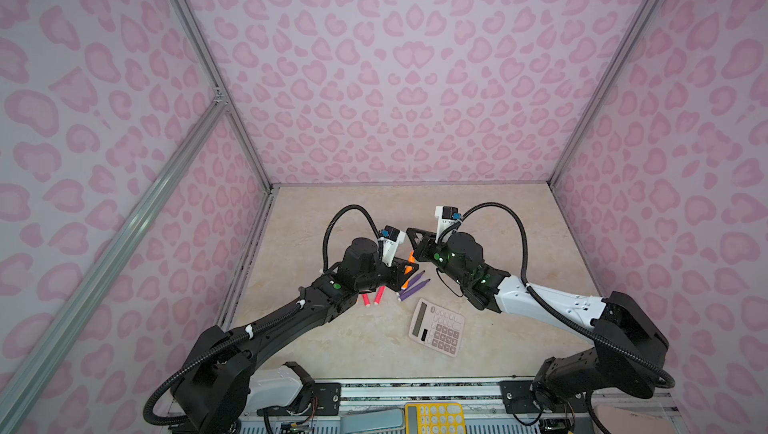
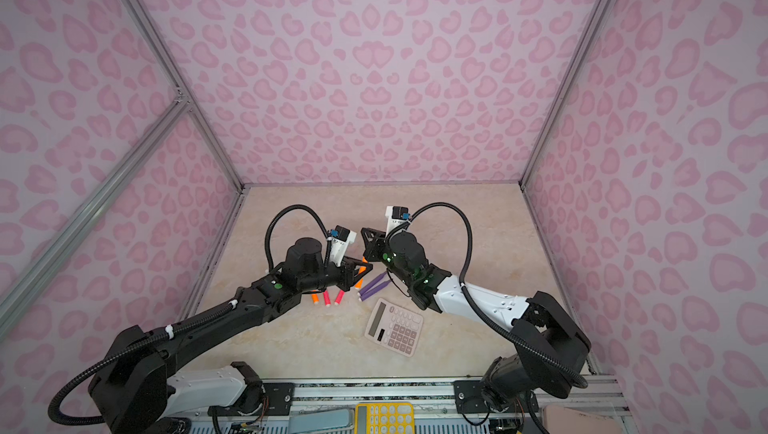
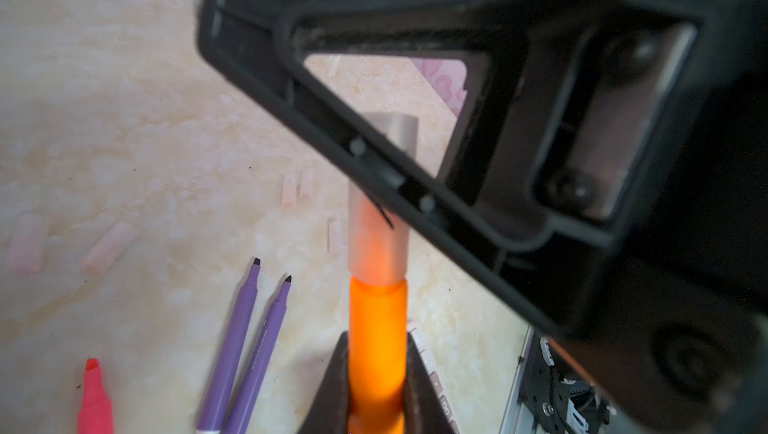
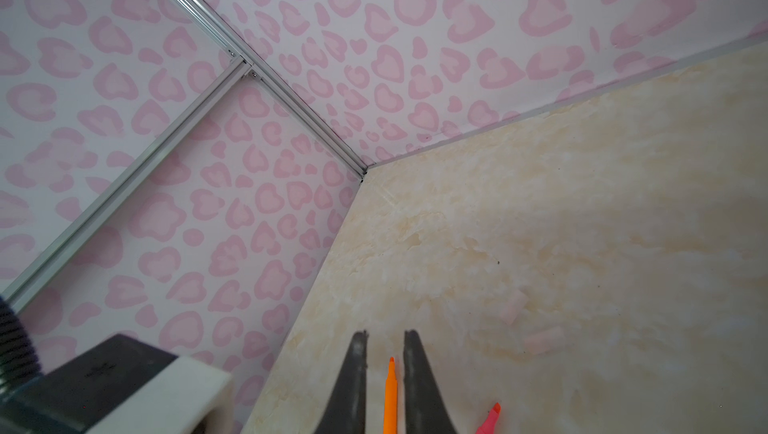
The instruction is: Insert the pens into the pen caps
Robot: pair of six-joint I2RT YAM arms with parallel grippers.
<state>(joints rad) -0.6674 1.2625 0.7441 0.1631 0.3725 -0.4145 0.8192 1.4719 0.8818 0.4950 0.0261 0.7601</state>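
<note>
Well above the table (image 1: 498, 224), in both top views, the left gripper (image 1: 405, 276) and right gripper (image 1: 415, 240) meet near centre, the right one just past 12 o'clock of the left. The left arm enters from 7 o'clock, the right arm from 4 o'clock. The orange pen (image 1: 409, 267) sits at the left gripper. The purple pens (image 1: 413, 290) lie side by side at 5 o'clock of that gripper, the pink pens (image 1: 366, 299) at 8 o'clock, partly under the arm. The calculator (image 1: 436, 328) lies at 5 o'clock of the purple pens. In a top view, a second orange pen (image 2: 314, 298) lies at 9 o'clock of the pink pens. Left wrist view: the left gripper is clenched on the orange pen (image 3: 376, 328), which carries a cap (image 3: 376, 240) on its far end. A right-gripper finger (image 3: 415, 195) crosses in front of that cap. Loose caps (image 3: 106, 245) lie on the table beyond the purple pens. Right wrist view: the right gripper (image 4: 385, 334) is drawn closed to a narrow slot; whether it pinches the cap cannot be told. An orange tip (image 4: 391, 369) shows through the slot.
</note>
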